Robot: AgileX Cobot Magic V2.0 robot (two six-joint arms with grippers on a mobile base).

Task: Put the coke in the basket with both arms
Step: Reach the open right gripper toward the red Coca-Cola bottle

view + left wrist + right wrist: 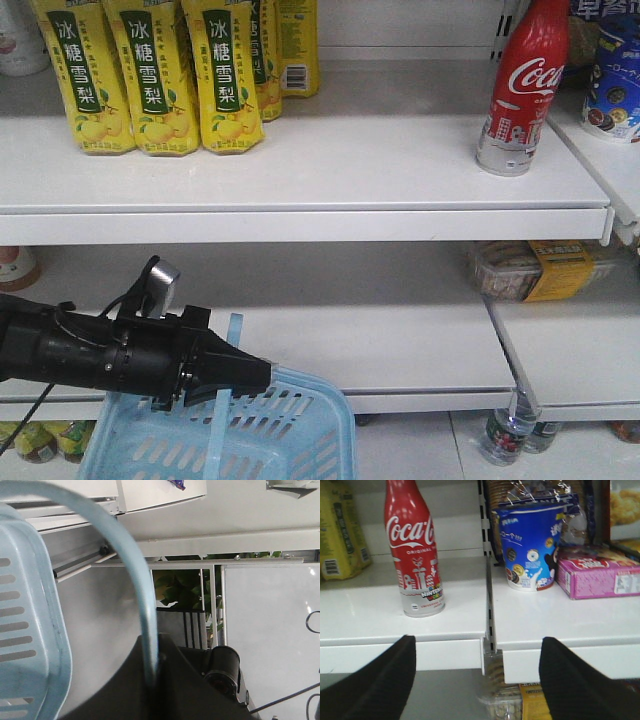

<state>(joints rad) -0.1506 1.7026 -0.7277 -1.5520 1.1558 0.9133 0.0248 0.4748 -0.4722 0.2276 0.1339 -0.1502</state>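
My left gripper (262,375): clamped on the thin blue handle (233,340) of the basket (300,430), low in the left of the front view; in the left wrist view the handle (137,580) runs straight down into my black jaws, so the hold looks firm
My right gripper (477,642): fingers (390,680) spread wide apart, holding nothing, both tips at the bottom edge of the right wrist view, below the shelf lip
Coke (522,85): upright on the upper shelf (300,170), upper right of the front view, near the shelf's right end; upper left in my right wrist view (415,555)
Neighbours: yellow cartons (160,70) well apart in the upper left; blue cup (530,545) and pink box (597,572) on the next shelf section, right of the divider
Step in hand, as I judge it: bringing my right gripper up to the bottle while my left holds the basket ready
Doing it well: the bottle sits left of my centre line, so I should shift left and rise above the shelf edge before going in; take it around the straight red body, not the narrowing neck; close only once both fingers flank it
Risk: a slim, smooth bottle tips easily if one finger nudges it first
Left side's part: hold the basket level, mouth up and under the drop
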